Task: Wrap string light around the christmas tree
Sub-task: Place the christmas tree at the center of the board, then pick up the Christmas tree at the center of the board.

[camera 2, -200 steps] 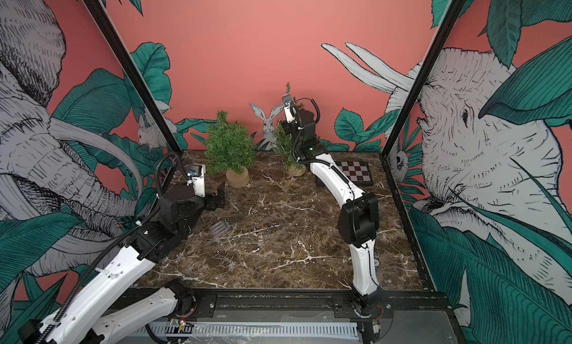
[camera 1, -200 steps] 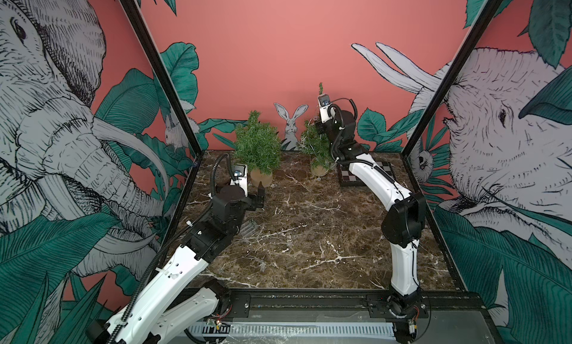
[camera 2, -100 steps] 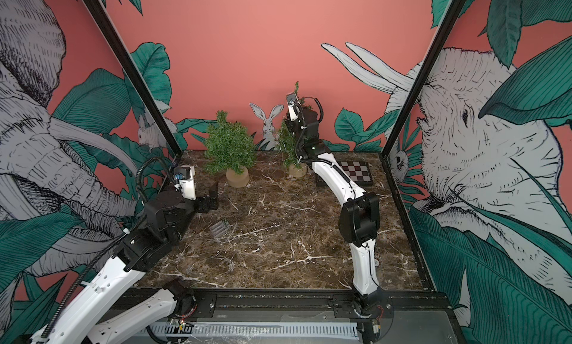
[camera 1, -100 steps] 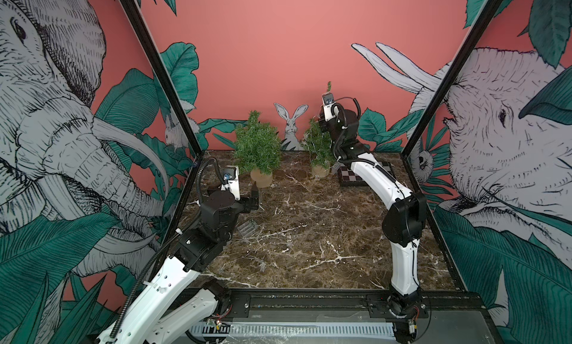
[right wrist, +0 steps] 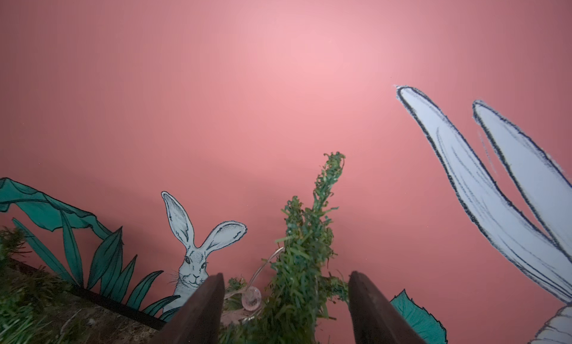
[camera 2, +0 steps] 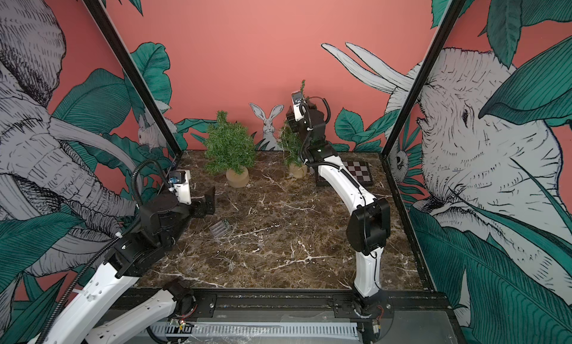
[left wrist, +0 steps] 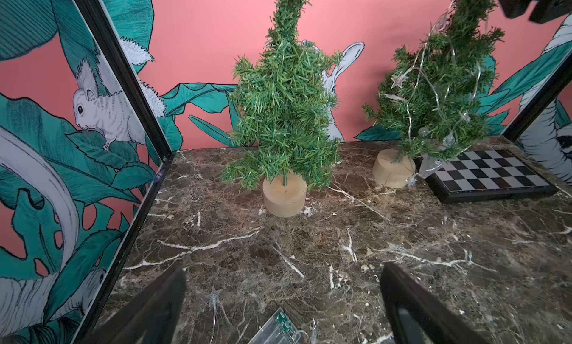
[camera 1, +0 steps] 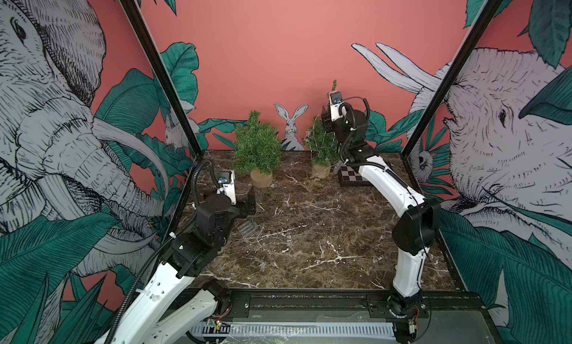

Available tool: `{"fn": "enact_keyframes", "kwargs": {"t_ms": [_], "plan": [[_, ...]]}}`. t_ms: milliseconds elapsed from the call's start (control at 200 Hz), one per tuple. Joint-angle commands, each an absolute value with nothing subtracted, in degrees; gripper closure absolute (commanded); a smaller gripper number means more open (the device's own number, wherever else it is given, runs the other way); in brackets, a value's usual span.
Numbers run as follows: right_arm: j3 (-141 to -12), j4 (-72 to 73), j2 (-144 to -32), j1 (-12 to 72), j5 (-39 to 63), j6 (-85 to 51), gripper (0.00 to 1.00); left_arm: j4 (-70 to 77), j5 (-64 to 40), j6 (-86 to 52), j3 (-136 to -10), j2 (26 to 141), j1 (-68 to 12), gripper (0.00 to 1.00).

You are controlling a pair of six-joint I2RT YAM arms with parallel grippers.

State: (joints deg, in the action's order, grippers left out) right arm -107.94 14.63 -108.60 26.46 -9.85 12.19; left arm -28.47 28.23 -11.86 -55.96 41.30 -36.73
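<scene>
Right gripper point(right wrist: 286, 274) sits up at the crown of the christmas tree point(camera 1: 322, 141), upper middle of the frame in both top views, jaws parted either side of the tip and gripping nothing. The string light point(left wrist: 397, 80) loops over that tree's branches, its clear battery box point(camera 1: 247, 228) lying on the marble table point(camera 1: 309, 234) left of centre. Left gripper point(left wrist: 283, 265) hovers near it, spread wide, empty.

Glossy white shells with black joint housings form the left arm point(camera 1: 161, 283), lower left, and right arm point(camera 1: 411, 228), right — black corrugated cables point(camera 1: 198, 178) loop above; left gripper point(left wrist: 283, 268) fingers dark, tapered.
</scene>
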Motion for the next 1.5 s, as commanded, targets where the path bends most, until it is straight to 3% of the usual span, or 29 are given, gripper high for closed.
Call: {"fn": "enact_keyframes", "kwargs": {"t_ms": [0,90,355,510,625,685,715,830,990,1135,1495], "plan": [[-105.1,17.2,-100.8,26.2,-5.7,8.0,0.26,-35.1,25.0,-16.0,-58.0,40.2,-36.9,0.01],[-101.7,15.5,-96.1,26.1,-3.8,6.8,0.2,-38.4,23.7,-18.4,-58.5,39.8,-37.0,0.01],[-78.7,15.8,-72.9,26.1,5.8,2.0,0.18,-41.5,16.3,-19.0,-62.0,42.1,-36.9,0.03],[-59.1,13.9,-58.4,26.1,8.3,2.8,0.16,-51.3,8.8,-14.2,-72.7,50.6,-37.0,0.1],[-44.8,17.0,-50.5,26.2,6.0,6.0,0.16,-57.9,11.6,-10.2,-81.9,57.8,-37.0,0.13],[-37.8,20.2,-47.9,26.1,5.3,7.9,0.15,-58.4,14.0,-7.3,-86.0,61.4,-37.0,0.09],[-34.8,21.4,-47.2,26.1,4.2,7.6,0.15,-57.3,15.7,-5.3,-87.1,62.6,-37.0,0.01],[-26.8,26.7,-48.1,26.2,3.2,5.8,0.16,-46.0,27.2,-0.1,-86.4,65.5,-37.0,0.01],[-18.6,42.8,-53.4,26.1,5.5,3.9,0.16,-31.3,32.5,8.9,-86.6,71.3,-35.1,0.0],[-14.5,49.5,-54.8,26.2,7.7,3.4,0.16,-31.6,24.9,1.4,-95.2,79.7,-26.8,0.01],[-9.3,53.3,-53.3,26.7,3.6,-2.3,0.18,-22.6,16.8,-1.2,-102.1,91.6,-21.1,0.01]]}}
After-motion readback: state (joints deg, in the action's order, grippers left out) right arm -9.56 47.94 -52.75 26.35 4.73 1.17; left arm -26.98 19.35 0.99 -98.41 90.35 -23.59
